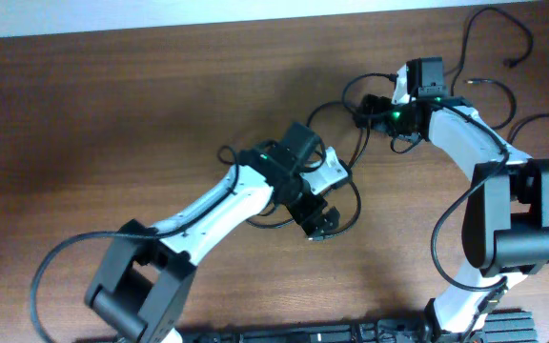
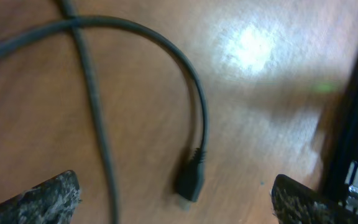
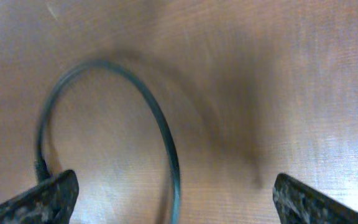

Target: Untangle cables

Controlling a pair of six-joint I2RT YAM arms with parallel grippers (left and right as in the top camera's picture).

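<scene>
Your left gripper wide, over a plug on the table | your right gripper wide, over a loop | cables between your arms

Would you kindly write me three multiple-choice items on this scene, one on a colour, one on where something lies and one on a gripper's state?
1. The wooden table is: A) white; B) green; C) brown.
2. The thin black cable's plug end lies: A) clamped in fingertips; B) on the table, between the fingers of the left gripper; C) off the table's edge.
3. The right gripper is: A) open, empty; B) shut on a cable; C) shut, empty.
Answers: 1 C, brown wood grain shows in every view. 2 B, the plug rests flat, touching neither finger. 3 A, its fingers stand wide apart, a black cable loop lying on the table between them.
</scene>
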